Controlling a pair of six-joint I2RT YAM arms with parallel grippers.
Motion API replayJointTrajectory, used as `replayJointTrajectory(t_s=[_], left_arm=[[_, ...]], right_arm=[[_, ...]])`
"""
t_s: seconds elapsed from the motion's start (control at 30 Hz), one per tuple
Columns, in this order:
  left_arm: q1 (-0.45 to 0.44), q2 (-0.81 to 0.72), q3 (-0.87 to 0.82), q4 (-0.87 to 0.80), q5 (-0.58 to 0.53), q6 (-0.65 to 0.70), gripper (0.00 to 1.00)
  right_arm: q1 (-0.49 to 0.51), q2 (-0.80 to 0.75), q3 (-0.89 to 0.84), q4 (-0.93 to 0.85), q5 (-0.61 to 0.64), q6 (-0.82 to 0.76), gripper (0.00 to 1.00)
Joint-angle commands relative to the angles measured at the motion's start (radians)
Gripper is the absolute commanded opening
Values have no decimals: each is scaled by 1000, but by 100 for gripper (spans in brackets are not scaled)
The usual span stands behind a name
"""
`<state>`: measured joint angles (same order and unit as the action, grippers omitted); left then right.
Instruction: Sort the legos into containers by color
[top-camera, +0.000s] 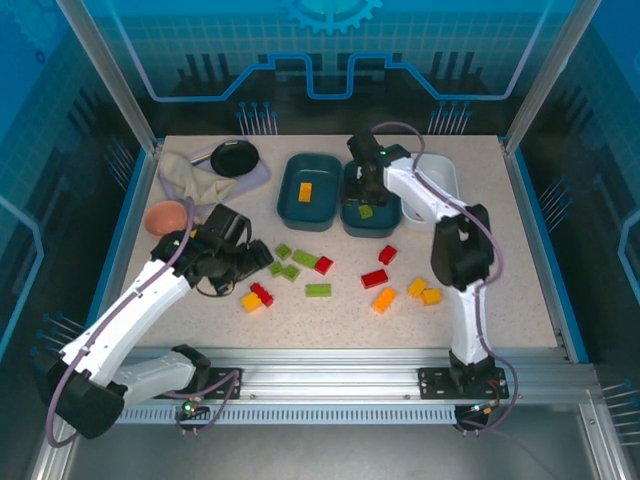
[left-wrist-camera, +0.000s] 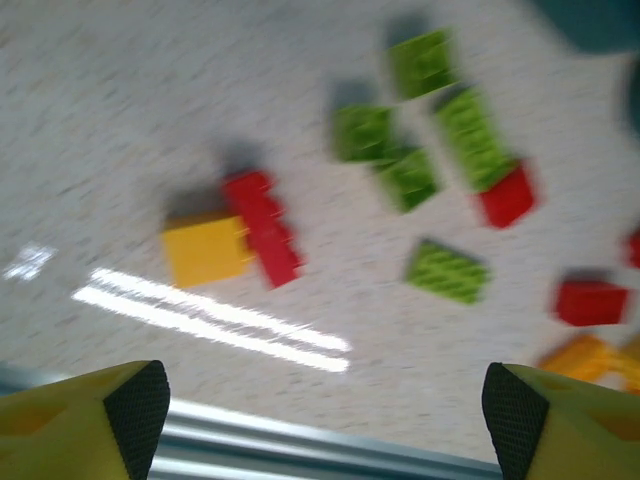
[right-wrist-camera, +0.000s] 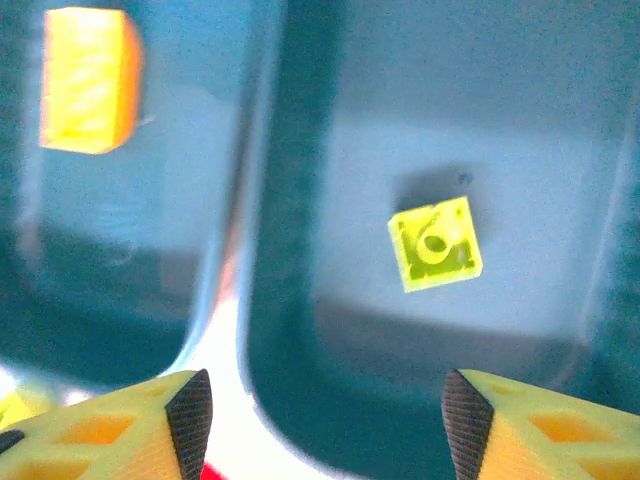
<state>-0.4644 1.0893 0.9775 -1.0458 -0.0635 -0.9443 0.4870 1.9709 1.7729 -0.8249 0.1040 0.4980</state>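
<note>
claws wide and empty: right claw (right-wrist-camera: 327, 410) over green lego (right-wrist-camera: 435, 243) in teal tray (right-wrist-camera: 560, 180), left claw (left-wrist-camera: 325, 405) over loose legos (left-wrist-camera: 445, 272)

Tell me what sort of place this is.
Probably a robot test cell: table enclosed by aluminium posts and blue printed panels, two arms bolted at its edge, legos and trays laid out.

White arms (top-camera: 130, 320), black joints (top-camera: 455, 255); purple cables (top-camera: 398, 125); yellow, black-padded fingers (left-wrist-camera: 60, 425).
</note>
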Motion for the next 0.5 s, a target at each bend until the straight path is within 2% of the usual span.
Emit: replayJointTrajectory(t_s=[0.0, 0.07, 0.17, 0.3, 0.47], left_arm=[[4, -8, -117, -71, 32, -21, 83], [-5, -17, -186, -25, 44, -7, 82], [-21, -3, -251, 45, 60, 52, 77], [-64, 94, -253, 48, 20, 95, 77], [-77, 194, -278, 108, -6, 122, 79]], right_arm=[[98, -230, -228, 216, -39, -92, 64], [150, -348, -398, 327, -70, -115, 64], [207, -452, -572, 399, -104, -105, 65], [256, -526, -683, 399, -98, -64, 65], [284, -547, -721, 395, -96, -17, 65]])
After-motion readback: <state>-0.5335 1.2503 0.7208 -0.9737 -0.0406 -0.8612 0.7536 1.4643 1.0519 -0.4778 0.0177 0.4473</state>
